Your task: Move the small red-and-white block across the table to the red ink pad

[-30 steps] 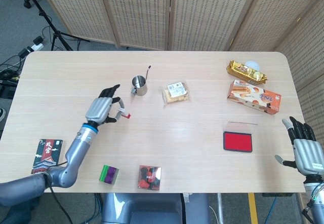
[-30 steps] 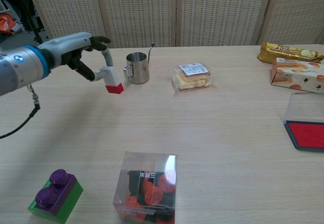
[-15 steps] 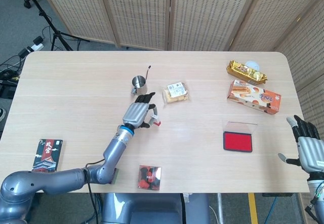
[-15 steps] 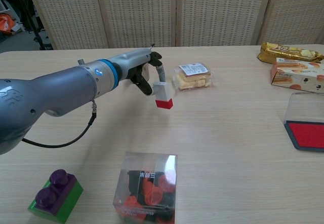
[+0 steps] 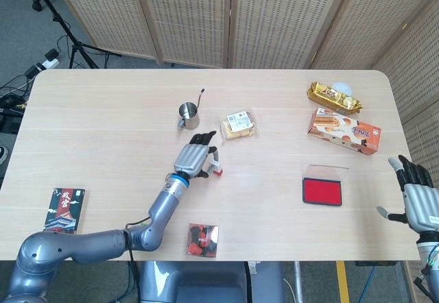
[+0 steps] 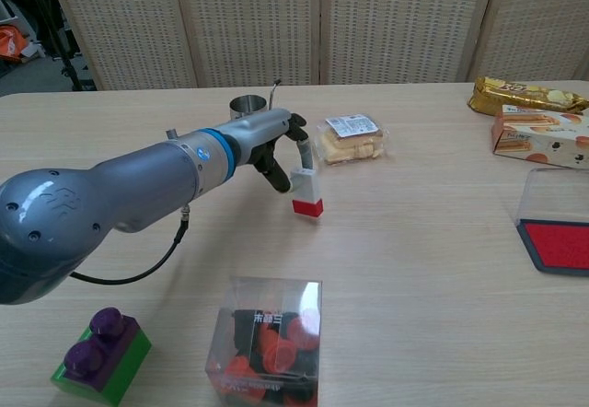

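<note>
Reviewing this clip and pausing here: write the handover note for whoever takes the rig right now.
Left hand: pinches the red-and-white block near mid-table, red end down, just in front of the wrapped snack; I cannot tell whether the block touches the table.
Right hand: open, holding nothing, off the table's right edge.
Red ink pad: lid open, on the right side of the table, well apart from the block.
Done: block picked up and brought to about mid-table.
Left: carry it rightward to the ink pad.
</note>
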Available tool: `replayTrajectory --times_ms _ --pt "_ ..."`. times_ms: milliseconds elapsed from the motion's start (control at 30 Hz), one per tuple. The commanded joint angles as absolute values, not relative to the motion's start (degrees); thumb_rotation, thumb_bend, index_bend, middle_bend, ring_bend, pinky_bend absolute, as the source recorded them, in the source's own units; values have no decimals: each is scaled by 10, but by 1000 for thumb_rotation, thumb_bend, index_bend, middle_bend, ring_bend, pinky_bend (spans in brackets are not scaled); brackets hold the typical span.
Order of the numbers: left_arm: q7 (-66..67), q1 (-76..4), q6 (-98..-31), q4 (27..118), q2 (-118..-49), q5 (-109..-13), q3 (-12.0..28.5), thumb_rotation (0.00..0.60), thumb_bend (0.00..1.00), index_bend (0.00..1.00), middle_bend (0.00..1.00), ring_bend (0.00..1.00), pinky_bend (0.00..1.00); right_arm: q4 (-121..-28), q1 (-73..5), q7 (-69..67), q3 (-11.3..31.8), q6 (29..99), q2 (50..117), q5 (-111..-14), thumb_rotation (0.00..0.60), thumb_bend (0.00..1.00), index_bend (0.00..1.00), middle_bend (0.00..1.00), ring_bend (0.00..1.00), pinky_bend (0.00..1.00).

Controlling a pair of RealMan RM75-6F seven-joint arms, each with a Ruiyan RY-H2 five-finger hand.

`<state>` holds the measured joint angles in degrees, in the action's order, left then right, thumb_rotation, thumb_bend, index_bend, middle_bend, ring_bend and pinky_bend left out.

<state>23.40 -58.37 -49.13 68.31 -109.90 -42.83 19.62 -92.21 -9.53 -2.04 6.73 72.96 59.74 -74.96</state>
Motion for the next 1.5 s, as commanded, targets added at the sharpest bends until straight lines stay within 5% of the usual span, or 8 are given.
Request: replayTrajectory --times_ms 33,233,500,933,1100,1500 --pt "229 -585 -493 680 -1104 -433 196 600 426 559 0 0 0 -922 -96 -23 67 729 596 -750 600 0 0 0 0 0" --pt "240 -585 -501 672 -1114 -441 184 600 383 555 0 0 0 -921 -96 -30 68 727 594 -750 600 0 0 0 0 0" --pt "248 -586 -493 679 -1114 -426 185 600 238 428 0 0 0 -922 -97 -35 67 724 591 -751 600 0 0 0 0 0" --pt "250 -564 -529 781 -1044 -453 188 600 113 0 0 0 0 -919 -98 -38 67 723 590 -751 600 0 0 0 0 0" --pt "246 -516 -617 863 -952 -545 174 600 4 0 0 0 0 -918 -97 -37 67 726 592 -750 600 0 0 0 0 0" --pt "40 -317 -754 899 -733 -681 98 600 0 0 0 0 0 -928 -103 31 74 742 613 -739 600 0 0 0 0 0"
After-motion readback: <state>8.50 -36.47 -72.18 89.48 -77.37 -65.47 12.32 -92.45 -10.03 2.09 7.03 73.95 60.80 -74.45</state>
